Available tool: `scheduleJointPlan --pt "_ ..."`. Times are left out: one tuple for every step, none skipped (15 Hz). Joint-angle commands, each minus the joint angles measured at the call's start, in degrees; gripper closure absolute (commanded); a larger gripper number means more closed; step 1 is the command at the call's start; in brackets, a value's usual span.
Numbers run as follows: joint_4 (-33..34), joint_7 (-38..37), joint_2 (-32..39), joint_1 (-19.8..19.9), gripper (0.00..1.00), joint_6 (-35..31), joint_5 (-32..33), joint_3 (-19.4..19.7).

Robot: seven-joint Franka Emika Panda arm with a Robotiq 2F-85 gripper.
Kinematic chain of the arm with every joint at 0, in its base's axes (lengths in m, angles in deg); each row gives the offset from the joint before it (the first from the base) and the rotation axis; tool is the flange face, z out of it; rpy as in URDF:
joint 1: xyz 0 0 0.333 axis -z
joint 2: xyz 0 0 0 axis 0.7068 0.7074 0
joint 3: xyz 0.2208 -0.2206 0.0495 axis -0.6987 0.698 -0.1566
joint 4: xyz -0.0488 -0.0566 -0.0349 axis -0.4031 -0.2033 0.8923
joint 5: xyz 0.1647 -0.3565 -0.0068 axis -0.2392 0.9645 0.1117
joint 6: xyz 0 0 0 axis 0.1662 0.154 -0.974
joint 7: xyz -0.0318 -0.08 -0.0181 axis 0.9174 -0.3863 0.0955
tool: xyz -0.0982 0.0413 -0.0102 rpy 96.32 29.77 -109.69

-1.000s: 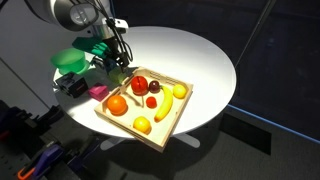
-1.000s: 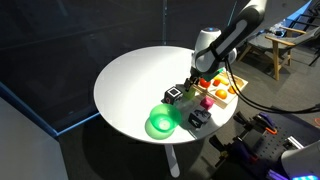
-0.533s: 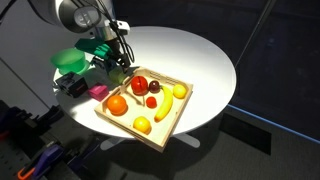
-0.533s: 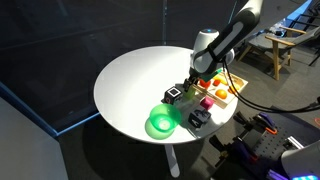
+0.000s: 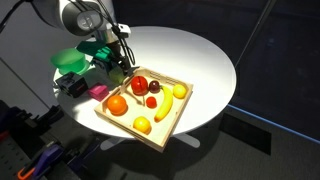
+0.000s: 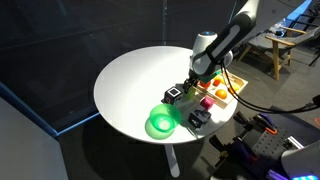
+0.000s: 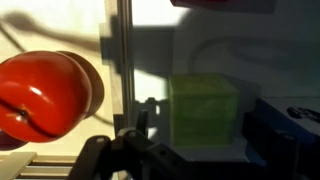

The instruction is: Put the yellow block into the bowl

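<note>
The yellow block [image 7: 203, 110] is a pale yellow-green cube on the white table, just outside the wooden tray's edge. In the wrist view it sits between my gripper's [image 7: 200, 128] two dark fingers, with a gap on each side. The gripper is open and low over the block in both exterior views [image 5: 112, 60] [image 6: 190, 86], where its fingers partly hide the block. The green bowl [image 5: 69, 60] [image 6: 160, 124] stands on the table close beside the gripper, near the table's edge. It holds nothing that I can see.
A wooden tray [image 5: 170, 118] [image 6: 226, 97] of fruit lies right beside the block, with a red apple [image 7: 40, 95] nearest. A magenta-pink cube [image 5: 97, 92] [image 6: 207, 101] and black objects [image 5: 70, 85] [image 6: 173, 95] [image 6: 197, 118] stand near the bowl.
</note>
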Motion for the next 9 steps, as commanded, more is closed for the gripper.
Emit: scheduleJointPlan --pt "1.4 -1.1 0.8 -0.2 0.3 0.7 0.1 0.2" --pt "1.5 -1.5 0.9 -0.5 0.39 0.8 0.4 0.5" --pt "1.6 -2.2 0.9 -1.0 0.46 1.0 0.8 1.0" --pt "1.6 -2.5 0.9 -1.3 0.56 1.2 0.9 1.2" --pt "1.6 -3.2 0.8 -1.8 0.63 1.7 1.1 1.6" --pt "1.6 -3.7 0.4 -2.2 0.69 2.2 1.2 1.9" --pt "1.6 -4.2 0.0 -2.5 0.69 2.8 1.3 2.2" --pt "1.4 -4.9 -0.7 -3.0 0.71 3.5 1.4 2.6" --pt "1.3 -5.8 -1.2 -3.9 0.72 4.0 2.0 3.4"
